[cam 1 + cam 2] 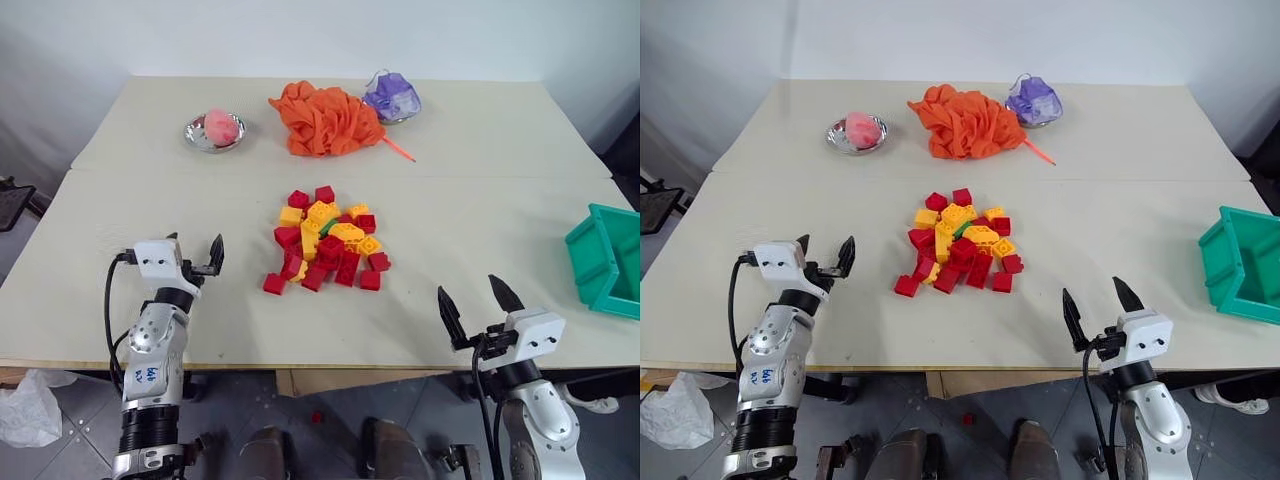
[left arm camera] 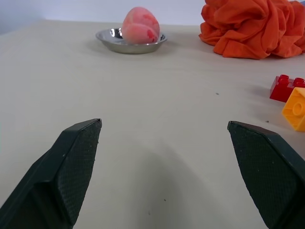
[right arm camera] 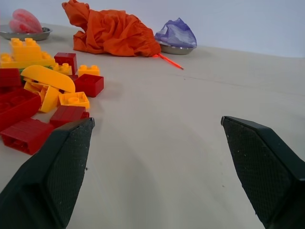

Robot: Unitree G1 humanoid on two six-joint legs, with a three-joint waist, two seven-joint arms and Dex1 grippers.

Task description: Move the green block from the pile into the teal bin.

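The pile (image 1: 325, 240) of red and yellow studded bricks lies mid-table. The green block (image 1: 328, 226) peeks out as a small sliver near the pile's middle, mostly covered by yellow bricks. The teal bin (image 1: 605, 260) stands at the table's right edge, partly cut off by the frame. My left gripper (image 1: 195, 250) is open and empty, left of the pile and pointing toward the far side. My right gripper (image 1: 470, 298) hovers open and empty near the front edge, between the pile and the bin. In the right wrist view the pile's bricks (image 3: 43, 95) lie beside the open fingers (image 3: 52, 171).
At the back stand a steel bowl (image 1: 200, 140) holding a pink object, a crumpled orange cloth (image 1: 325, 118) and a purple bag (image 1: 392, 97) on a small dish. One red brick (image 1: 317, 416) lies on the floor below the table's front edge.
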